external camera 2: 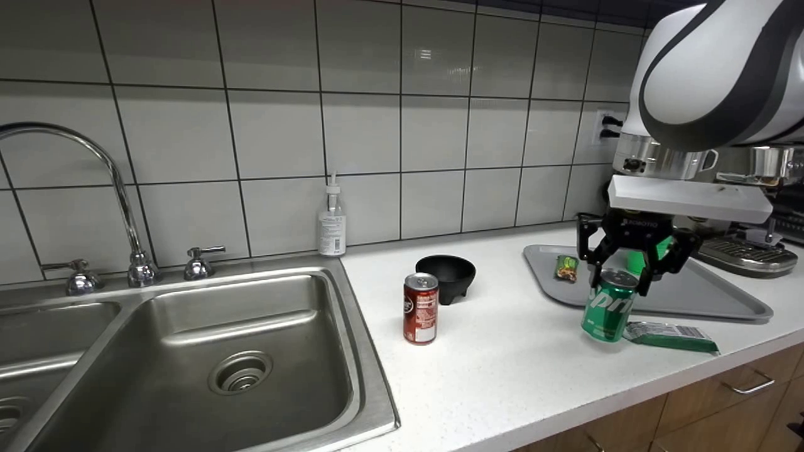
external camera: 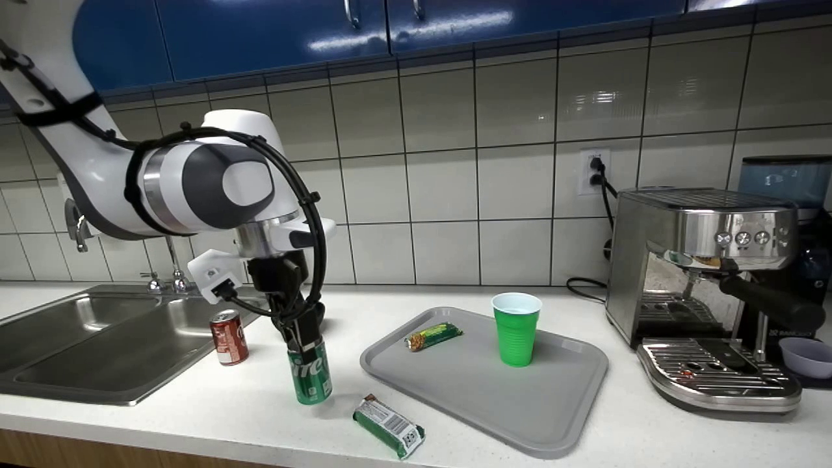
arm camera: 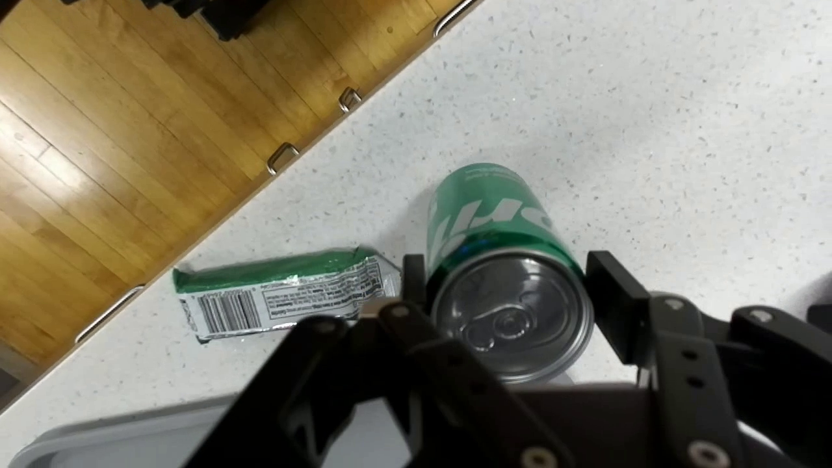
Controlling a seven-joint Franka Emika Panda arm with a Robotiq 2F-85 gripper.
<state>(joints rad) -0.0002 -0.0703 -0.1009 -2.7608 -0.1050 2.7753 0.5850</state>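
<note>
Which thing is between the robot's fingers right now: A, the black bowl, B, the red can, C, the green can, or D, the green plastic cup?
C: in the wrist view the green can sits between the fingers, one on either side of it near its top.

Cabinets point(external camera: 325, 32): you get glare streaks
Tiles point(external camera: 445, 188): small reflections
Green can point(arm camera: 513, 286): soft shadow beside it
Floor point(arm camera: 149, 123): glare beyond the counter's point(arm camera: 689, 182) front edge
</note>
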